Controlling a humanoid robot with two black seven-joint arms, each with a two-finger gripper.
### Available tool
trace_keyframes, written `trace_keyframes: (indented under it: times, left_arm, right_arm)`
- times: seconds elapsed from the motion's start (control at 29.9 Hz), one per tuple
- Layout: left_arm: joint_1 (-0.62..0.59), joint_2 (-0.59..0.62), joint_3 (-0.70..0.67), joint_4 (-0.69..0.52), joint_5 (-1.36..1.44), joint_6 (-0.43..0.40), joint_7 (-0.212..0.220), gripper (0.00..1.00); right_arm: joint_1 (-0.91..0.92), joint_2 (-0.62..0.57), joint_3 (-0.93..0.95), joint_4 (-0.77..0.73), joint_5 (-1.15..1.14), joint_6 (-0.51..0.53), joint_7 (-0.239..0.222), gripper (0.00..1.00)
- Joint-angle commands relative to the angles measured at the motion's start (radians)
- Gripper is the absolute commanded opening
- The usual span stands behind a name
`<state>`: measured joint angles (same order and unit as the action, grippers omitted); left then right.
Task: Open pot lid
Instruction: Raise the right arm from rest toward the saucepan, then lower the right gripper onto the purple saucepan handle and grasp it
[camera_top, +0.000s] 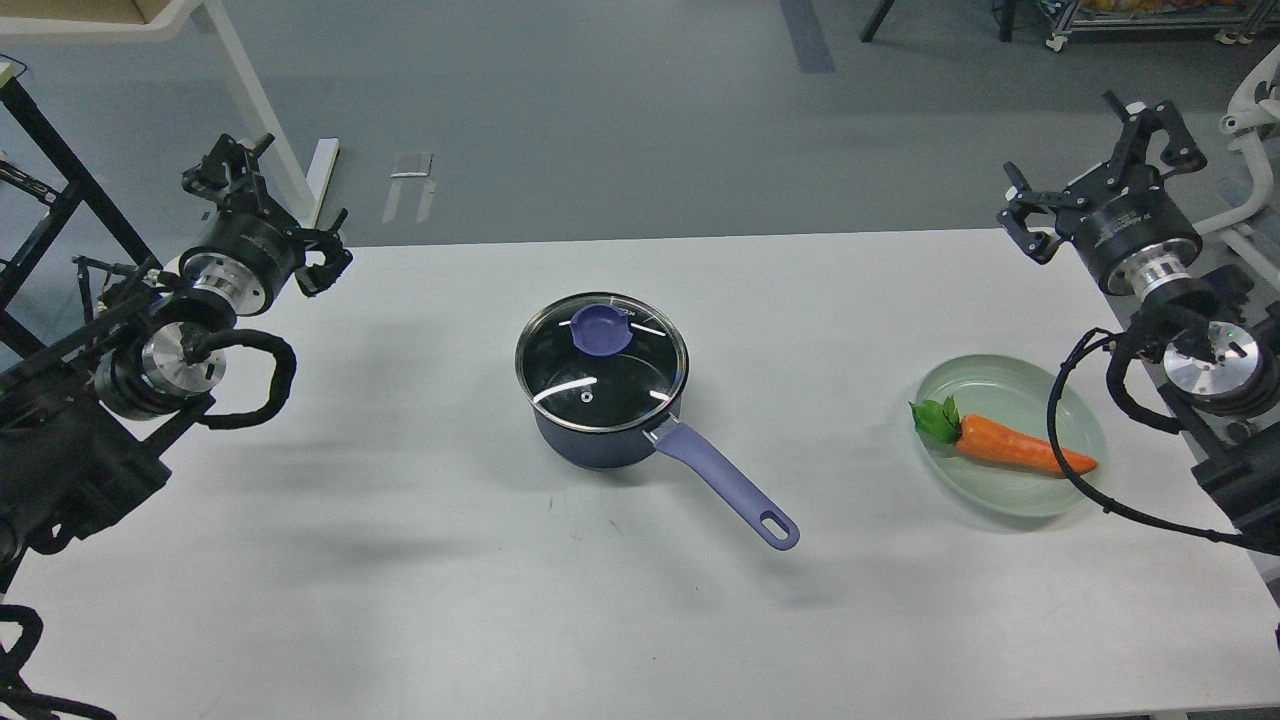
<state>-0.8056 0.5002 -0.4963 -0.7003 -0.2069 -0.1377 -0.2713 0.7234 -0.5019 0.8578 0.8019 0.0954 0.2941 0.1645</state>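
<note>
A dark blue pot (600, 440) stands at the middle of the white table (400, 560). Its glass lid (602, 365) sits flat on it, with a purple knob (601, 329) on top. The pot's purple handle (725, 483) points toward the front right. My left gripper (268, 205) is open and empty above the table's far left corner, far from the pot. My right gripper (1098, 165) is open and empty above the table's far right edge, also far from the pot.
A pale green plate (1080, 420) with an orange carrot (1020, 448) lies at the right, under my right arm's cable. A white frame leg (250, 100) stands on the floor behind my left gripper.
</note>
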Motion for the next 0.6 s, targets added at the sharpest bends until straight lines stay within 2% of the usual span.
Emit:
trace_keyframes:
  times: [0.0, 0.2, 0.4, 0.57]
  left_arm:
    - [-0.027, -0.005, -0.001, 0.050, 0.056, -0.013, 0.000, 0.99]
    - [-0.024, -0.003, -0.001, 0.045, 0.057, -0.016, -0.005, 0.99]
    - [-0.020, 0.007, -0.001, 0.041, 0.057, -0.020, -0.008, 0.99]
    - [-0.020, 0.024, -0.001, 0.033, 0.055, -0.025, -0.008, 0.99]
  right_arm:
    - [0.124, -0.062, -0.184, 0.023, 0.001, 0.000, 0.001, 1.00]
    - [0.381, -0.170, -0.557, 0.144, -0.048, 0.000, 0.000, 1.00]
    - [0.635, -0.178, -0.877, 0.275, -0.271, -0.026, -0.008, 1.00]
    - [0.815, -0.155, -1.138, 0.454, -0.477, -0.105, -0.010, 1.00]
